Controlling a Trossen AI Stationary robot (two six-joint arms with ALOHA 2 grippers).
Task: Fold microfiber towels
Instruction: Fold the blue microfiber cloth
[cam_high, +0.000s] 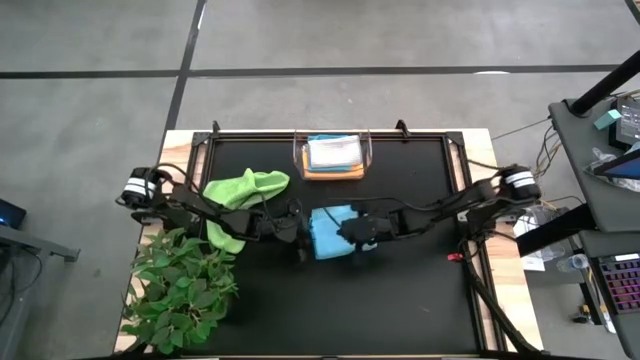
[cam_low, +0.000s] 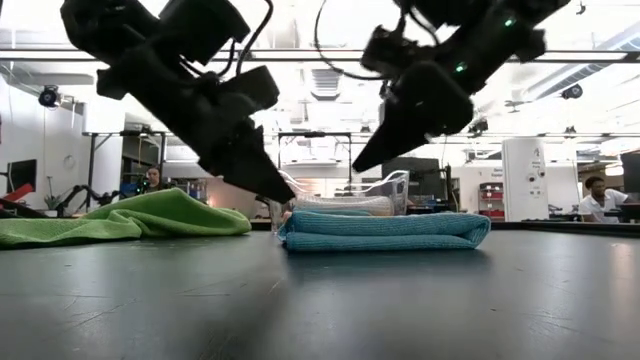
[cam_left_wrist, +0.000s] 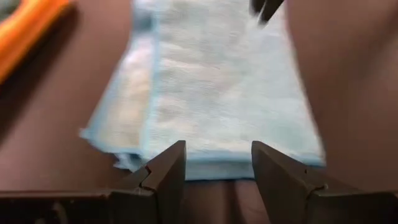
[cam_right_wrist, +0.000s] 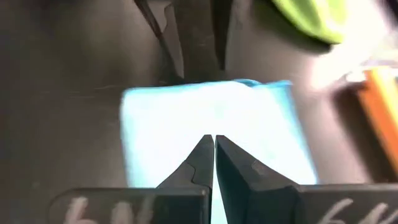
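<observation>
A light blue towel (cam_high: 328, 232) lies folded flat in the middle of the black table, its layers stacked (cam_low: 385, 230). My left gripper (cam_high: 300, 238) hangs open just off the towel's left end, a little above the table (cam_low: 285, 195); its fingers (cam_left_wrist: 171, 167) frame the towel's near edge without touching. My right gripper (cam_high: 352, 238) is shut and hovers above the towel's right part (cam_low: 358, 165), its tips (cam_right_wrist: 214, 142) over the cloth. A lime green towel (cam_high: 245, 188) lies crumpled on the table at the left.
A clear bin (cam_high: 298, 160) at the table's far middle holds folded towels, a pale one above an orange one. A leafy plant (cam_high: 180, 290) fills the near left corner. The table's near middle and right are bare black surface (cam_high: 400, 300).
</observation>
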